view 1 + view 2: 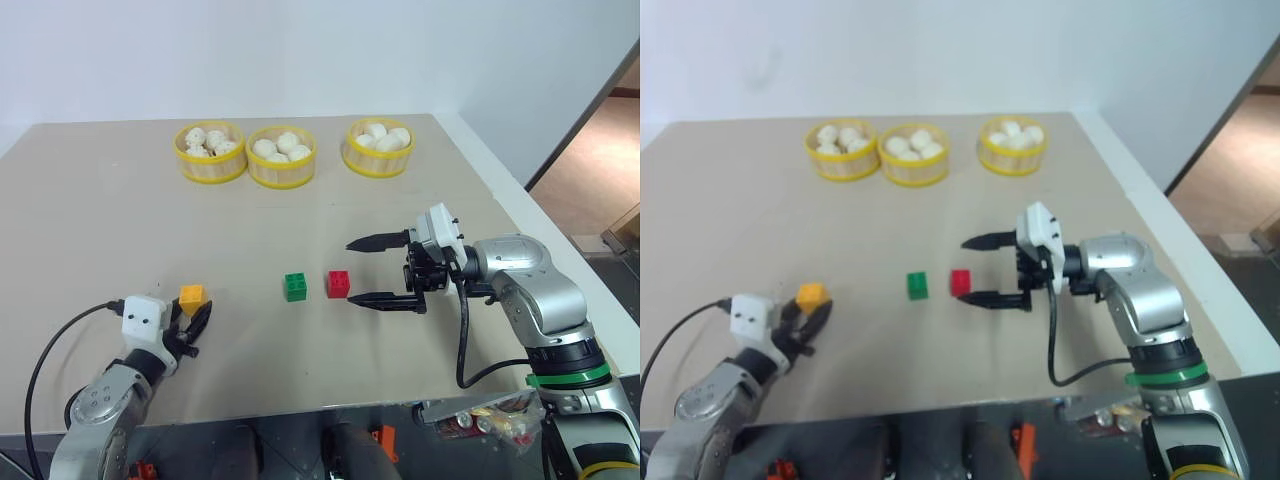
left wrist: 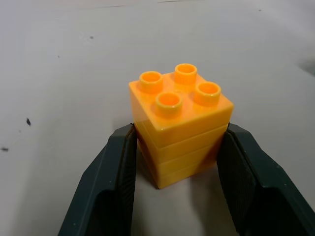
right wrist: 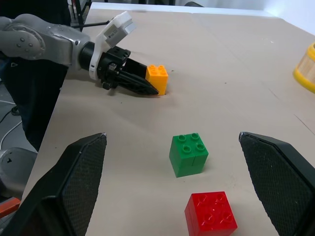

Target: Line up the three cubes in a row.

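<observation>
Nearest the robot, down in the near-left corner of the tan table (image 1: pixel 90 220), the left gripper (image 2: pixel 177 162) has its two black fingers pressed against opposite sides of the orange-yellow cube (image 2: pixel 179 125), so it's clamped on it. The cube sits flat on the table, studs facing up, with one corner edge turned toward the wrist camera. It's about as tall as it is wide, so no real long axis to speak of.

A bit farther in and to the right, around mid-table, the green cube (image 1: pixel 295 286) and the red cube (image 1: pixel 338 283) sit just beside each other with a small gap, green on the left, both upright with studs up. They're well apart from the orange-yellow one.

Just right of the red cube is the right gripper (image 1: pixel 380 270), pointing left toward the cubes, fingers spread wide and holding nothing. The near finger's tip ends close beside the red cube.

Along the far edge are three yellow baskets of white buns (image 1: pixel 282 155): two side by side, the third a bit off to the right.
</observation>
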`<state>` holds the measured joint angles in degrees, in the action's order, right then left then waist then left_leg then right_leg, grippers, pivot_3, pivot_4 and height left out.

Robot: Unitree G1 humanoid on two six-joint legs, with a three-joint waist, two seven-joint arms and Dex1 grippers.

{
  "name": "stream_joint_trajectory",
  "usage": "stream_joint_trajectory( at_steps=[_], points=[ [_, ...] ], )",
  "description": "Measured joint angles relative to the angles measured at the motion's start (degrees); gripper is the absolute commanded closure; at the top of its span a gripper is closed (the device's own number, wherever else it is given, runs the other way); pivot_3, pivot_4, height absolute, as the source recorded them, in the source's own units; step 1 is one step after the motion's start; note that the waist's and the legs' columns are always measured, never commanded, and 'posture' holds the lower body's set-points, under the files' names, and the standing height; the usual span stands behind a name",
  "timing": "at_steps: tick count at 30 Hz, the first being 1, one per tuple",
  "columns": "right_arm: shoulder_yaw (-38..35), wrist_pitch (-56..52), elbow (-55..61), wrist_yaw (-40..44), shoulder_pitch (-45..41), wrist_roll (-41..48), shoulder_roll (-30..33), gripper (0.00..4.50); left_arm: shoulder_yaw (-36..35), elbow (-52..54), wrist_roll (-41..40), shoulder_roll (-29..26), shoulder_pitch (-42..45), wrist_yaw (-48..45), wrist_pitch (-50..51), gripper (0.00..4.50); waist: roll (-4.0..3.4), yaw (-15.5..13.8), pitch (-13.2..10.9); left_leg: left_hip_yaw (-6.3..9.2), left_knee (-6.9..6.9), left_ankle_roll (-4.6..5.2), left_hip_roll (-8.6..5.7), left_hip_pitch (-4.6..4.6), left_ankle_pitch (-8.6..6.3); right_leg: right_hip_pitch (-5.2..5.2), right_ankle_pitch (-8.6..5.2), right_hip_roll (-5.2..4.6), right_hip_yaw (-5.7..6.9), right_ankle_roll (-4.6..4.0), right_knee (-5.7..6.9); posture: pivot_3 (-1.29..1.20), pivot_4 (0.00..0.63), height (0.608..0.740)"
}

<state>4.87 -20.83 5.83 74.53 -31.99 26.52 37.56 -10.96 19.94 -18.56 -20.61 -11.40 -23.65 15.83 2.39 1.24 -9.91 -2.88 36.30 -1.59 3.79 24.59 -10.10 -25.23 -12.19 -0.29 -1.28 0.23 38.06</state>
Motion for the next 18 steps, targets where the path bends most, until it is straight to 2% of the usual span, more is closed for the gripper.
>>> stream_joint_trajectory(
  at_steps=[6,10,14,18],
  points=[
    [0.02,-0.63,0.00,0.09,-0.01,-0.07,0.08,0.00,1.72,-5.58,0.60,-6.45,2.73,-10.15,-6.00,2.71,-0.02,-0.02,-0.01,-0.05,-0.04,-0.03,-0.01,0.04,-0.02,-0.04,-0.01,-0.07,0.01,-0.02,-0.04,0.00,0.150,0.740],
    [0.21,-2.37,0.03,0.23,-0.26,0.30,0.04,0.00,5.55,-12.49,0.53,-12.05,8.79,-22.48,-11.33,2.71,-0.03,-0.16,-0.02,-0.04,-0.04,-0.03,-0.01,0.10,-0.02,-0.06,-0.02,-0.12,0.07,-0.02,-0.06,0.00,0.150,0.740],
    [0.29,-3.09,-0.02,0.30,-0.39,0.33,0.03,0.00,8.87,-20.32,0.80,-14.54,15.66,-31.92,-16.70,2.71,-0.04,-0.08,-0.02,-0.07,-0.04,-0.03,0.00,0.13,-0.02,-0.08,-0.03,-0.13,0.12,-0.03,-0.07,0.00,0.150,0.740],
    [0.32,-3.33,-0.06,0.27,-0.51,0.28,0.13,0.00,11.83,-30.06,1.37,-14.70,24.09,-40.15,-21.30,2.71,-0.05,-0.21,-0.02,-0.04,-0.09,-0.02,0.00,0.15,-0.01,-0.06,-0.06,-0.11,0.16,-0.02,-0.06,0.00,0.150,0.740]
  ],
)
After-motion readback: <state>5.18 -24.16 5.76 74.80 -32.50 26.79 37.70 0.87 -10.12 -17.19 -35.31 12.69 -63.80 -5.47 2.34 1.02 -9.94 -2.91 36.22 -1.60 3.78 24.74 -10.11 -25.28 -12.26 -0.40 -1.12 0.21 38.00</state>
